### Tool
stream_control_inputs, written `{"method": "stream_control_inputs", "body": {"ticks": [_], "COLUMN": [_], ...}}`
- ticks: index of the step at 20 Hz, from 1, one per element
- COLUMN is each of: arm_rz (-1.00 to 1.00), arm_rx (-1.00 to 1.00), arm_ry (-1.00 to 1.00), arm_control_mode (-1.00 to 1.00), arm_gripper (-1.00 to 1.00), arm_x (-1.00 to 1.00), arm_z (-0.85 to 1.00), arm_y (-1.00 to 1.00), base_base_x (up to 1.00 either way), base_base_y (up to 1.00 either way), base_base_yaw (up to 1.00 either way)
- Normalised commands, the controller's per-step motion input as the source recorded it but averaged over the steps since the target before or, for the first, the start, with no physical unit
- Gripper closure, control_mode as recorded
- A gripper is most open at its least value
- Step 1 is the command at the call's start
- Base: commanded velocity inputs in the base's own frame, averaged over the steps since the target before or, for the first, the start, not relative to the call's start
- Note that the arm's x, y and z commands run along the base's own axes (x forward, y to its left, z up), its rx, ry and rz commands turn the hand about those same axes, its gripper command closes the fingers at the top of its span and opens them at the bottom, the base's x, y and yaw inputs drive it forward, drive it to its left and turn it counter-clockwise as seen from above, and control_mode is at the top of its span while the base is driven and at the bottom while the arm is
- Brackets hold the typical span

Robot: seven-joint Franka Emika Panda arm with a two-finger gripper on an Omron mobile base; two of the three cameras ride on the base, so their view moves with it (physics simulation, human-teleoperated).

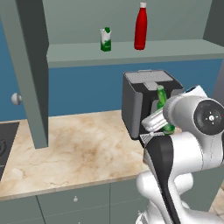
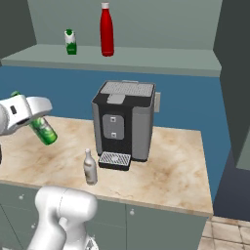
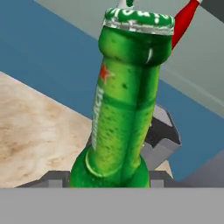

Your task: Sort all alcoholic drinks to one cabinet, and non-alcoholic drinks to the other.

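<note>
Carton (image 2: pixel 71 41) left of bottle (image 2: pixel 106 30)

Even, flat rendered light, soft faint shadows, no glare, slightly coarse low-resolution edges throughout.

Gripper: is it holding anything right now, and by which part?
Yes. The gripper is shut on the green glass bottle, gripping its upper part; the bottle is tilted, off the counter.

The green bottle (image 3: pixel 124 100) has a red star and white letters on its side, too blurry to read.
</note>
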Motion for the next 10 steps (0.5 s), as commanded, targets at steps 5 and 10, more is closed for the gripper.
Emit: {"method": "stream_control_inputs", "body": {"ticks": [5,10], "arm_rz": [0.00,0.02], "arm_rx": [0.00,0.00], "arm_ry": [-0.06,-0.01], "arm_control_mode": [-1.00,-1.00], "arm_gripper": [1.00,1.00], "arm_x": [0.01,0.09], "arm_z": [0.25,0.16], "arm_y": [0.34,0.03], "base_base_x": [0.00,0.00], "base_base_y": [0.00,0.00], "base_base_yaw": [0.00,0.00]}}
